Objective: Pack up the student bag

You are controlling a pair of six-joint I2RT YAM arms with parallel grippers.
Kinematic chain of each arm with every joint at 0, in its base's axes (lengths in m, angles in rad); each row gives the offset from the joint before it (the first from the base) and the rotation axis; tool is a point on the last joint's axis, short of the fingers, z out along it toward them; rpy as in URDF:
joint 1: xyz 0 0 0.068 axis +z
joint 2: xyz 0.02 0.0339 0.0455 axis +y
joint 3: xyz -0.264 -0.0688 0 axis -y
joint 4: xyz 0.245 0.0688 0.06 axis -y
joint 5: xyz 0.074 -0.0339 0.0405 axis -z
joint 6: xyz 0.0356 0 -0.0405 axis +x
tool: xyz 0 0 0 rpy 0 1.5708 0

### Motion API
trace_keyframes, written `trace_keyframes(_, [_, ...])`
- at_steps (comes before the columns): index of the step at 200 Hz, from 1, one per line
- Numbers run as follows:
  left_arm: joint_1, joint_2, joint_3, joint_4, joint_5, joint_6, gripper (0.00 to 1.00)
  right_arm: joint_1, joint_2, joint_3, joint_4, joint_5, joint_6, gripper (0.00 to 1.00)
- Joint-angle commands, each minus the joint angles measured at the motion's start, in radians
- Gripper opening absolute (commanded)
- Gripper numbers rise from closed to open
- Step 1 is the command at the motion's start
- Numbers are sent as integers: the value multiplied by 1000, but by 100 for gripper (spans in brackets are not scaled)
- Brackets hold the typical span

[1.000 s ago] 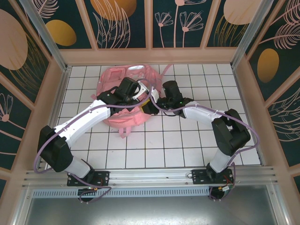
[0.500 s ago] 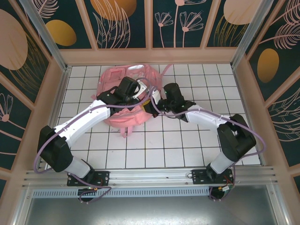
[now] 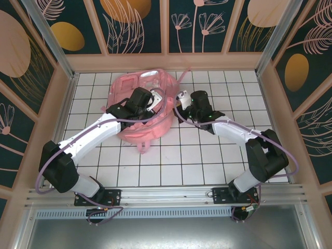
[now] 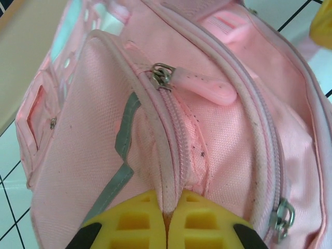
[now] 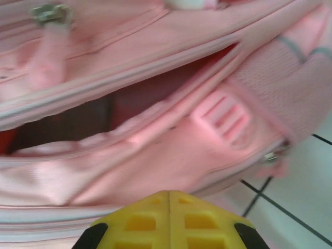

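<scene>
The student bag (image 3: 129, 85) lies on the tiled table (image 3: 207, 161), in the upper middle of the overhead frame. The left gripper (image 4: 166, 218) is pinched tight on its piped pocket seam (image 4: 168, 155). The right gripper (image 5: 169, 202) has its fingers pressed together with nothing visible between them, facing the gaping zip opening (image 5: 72, 122). I'd keep that seam lifted and steady so the mouth gapes wide for loading. The bag's long axis seems to run top to bottom of the frame, mouth facing right, with a strap (image 3: 143, 148) trailing toward the bottom.

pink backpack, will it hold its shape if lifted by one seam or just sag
Probably sags: the backpack is soft fabric, creasing where the left gripper pinches its seam. Its open mouth gapes loosely, so pushing may crumple it.
</scene>
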Motion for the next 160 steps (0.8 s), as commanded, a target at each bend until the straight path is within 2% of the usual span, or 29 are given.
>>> trace_keyframes(1, [-4,-46,20,86,1,-15,0,4,-67,-9,-4,12,-33,0])
trace_keyframes(16, [-4,-39,18,92,9,-16,0,3,-73,-7,-24,0,-37,0])
trace_keyframes(27, [-4,-36,19,95,25,-17,0,4,-65,14,-76,-72,-43,0])
trace_keyframes(40, [-4,-35,24,97,50,-18,0,4,-45,47,-132,-175,-6,18])
trace_keyframes(49, [-3,-32,29,97,59,-20,0,7,-27,73,-149,-214,37,35])
trace_keyframes(67, [-2,-24,36,98,76,-22,0,51,-18,76,-128,-218,139,46])
trace_keyframes(101, [-3,9,43,120,151,-38,0,105,-27,39,-32,-182,287,51])
trace_keyframes(133, [-3,26,51,142,165,-45,0,153,3,46,-19,-146,330,51])
trace_keyframes(160, [-3,30,65,145,169,-46,0,169,23,45,-27,-73,356,42])
